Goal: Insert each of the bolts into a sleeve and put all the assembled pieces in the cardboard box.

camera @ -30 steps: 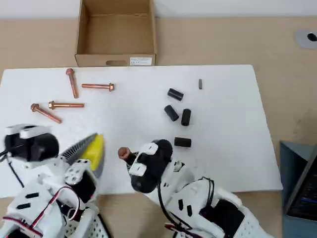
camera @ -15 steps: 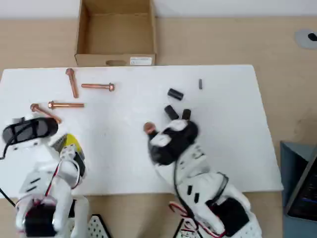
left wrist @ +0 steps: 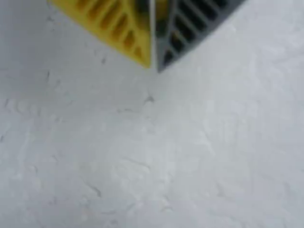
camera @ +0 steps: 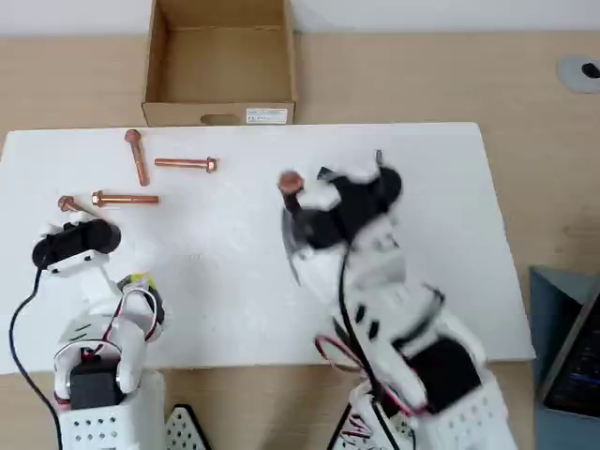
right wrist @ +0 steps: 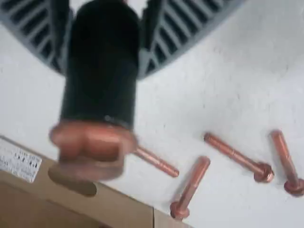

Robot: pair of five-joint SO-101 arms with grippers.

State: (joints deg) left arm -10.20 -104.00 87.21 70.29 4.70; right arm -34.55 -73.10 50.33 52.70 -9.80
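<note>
Your right gripper (camera: 302,202) has carried the sleeved bolt (camera: 290,181) up the mat (camera: 225,272) toward the cardboard box (camera: 220,113), pinching its sleeve, head leading for the drop. Meanwhile your left gripper (left wrist: 153,56) sits parked, tips pressed together, near the loose bolts (camera: 125,199).
</note>
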